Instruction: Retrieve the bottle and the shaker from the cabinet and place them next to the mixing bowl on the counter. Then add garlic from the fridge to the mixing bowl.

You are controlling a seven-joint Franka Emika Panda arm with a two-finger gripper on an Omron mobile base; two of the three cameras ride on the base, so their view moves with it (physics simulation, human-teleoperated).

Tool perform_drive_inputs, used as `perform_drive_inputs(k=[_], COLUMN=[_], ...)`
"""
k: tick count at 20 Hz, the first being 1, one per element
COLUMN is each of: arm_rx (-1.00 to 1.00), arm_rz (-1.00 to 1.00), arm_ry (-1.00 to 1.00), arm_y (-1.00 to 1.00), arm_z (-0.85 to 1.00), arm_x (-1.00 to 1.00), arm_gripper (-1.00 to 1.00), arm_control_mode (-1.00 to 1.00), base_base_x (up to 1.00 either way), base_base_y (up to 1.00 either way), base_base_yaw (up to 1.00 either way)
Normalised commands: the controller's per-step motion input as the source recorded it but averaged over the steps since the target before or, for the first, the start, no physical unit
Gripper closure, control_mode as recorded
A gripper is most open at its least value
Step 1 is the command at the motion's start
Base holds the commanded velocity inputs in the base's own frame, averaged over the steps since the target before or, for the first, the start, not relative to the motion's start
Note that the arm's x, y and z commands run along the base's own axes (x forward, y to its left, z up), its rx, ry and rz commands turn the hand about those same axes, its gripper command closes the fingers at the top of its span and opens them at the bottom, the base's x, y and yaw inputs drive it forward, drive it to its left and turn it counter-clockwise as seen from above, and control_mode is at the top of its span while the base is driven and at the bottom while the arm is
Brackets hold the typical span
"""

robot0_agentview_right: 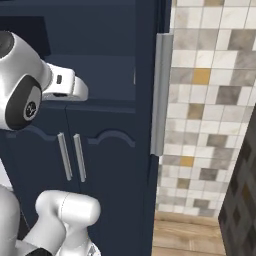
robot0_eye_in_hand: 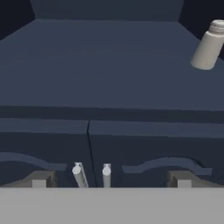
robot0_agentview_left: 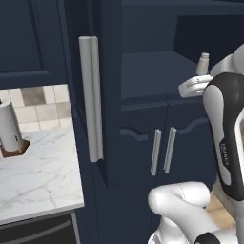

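**Arm raised before the open cabinet, jaws wide and empty**

The white arm rises from its base and bends at the elbow, its forearm reaching forward to the open navy cabinet (robot0_agentview_left: 143, 71). In the left base view the hand sits at about 2 o'clock of the picture, level with the cabinet shelf; in the right base view the wrist shows at about 10 o'clock, pointing into the same opening. In the hand view the gripper (robot0_eye_in_hand: 111, 179) looks straight along the shelf, with its two finger tips (robot0_eye_in_hand: 39, 179) standing far apart at the bottom, at 7 and 5 o'clock. The jaws are spread wide with nothing between them.

The shaker (robot0_eye_in_hand: 208, 46) stands on the shelf at about 2 o'clock of the hand view, well apart from the finger tips. It is small, pale grey-white, with a ridged cap, and looks tilted in that rolled view. In the left base view it (robot0_agentview_left: 202, 64) stands upright just behind the hand.

Below the shelf, two closed navy doors carry a pair of slim grey handles (robot0_eye_in_hand: 92, 175). The white marble counter (robot0_agentview_left: 38, 176) lies at 8 o'clock of the left base view, with a paper-towel roll (robot0_agentview_left: 9, 126) on it.
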Motion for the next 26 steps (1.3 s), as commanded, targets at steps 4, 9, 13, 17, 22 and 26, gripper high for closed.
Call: perform_drive_inputs(k=[4,9,13,17,22,26], arm_rx=[0.00,0.00,0.01,0.01,-0.04,-0.14], arm_rz=[-0.15,-0.29,-0.27,-0.11,-0.02,-0.07], arm_ry=[0.03,0.10,0.00,0.00,0.00,0.00], arm_y=[-0.42,-0.22,-0.18,-0.22,-0.21,-0.27], arm_z=[0.39,0.01,-0.01,0.00,0.00,0.00], arm_x=[0.49,0.92,0.77,0.48,0.13,0.03], arm_gripper=[-1.00,-1.00,-1.00,-1.00,-1.00,-1.00], arm_control_mode=[-1.00,-1.00,-1.00,-1.00,-1.00,-1.00], base_base_x=[0.00,0.00,0.00,0.00,0.00,0.00], base_base_y=[0.00,0.00,0.00,0.00,0.00,0.00], base_base_yaw=[0.00,0.00,0.00,0.00,0.00,0.00])
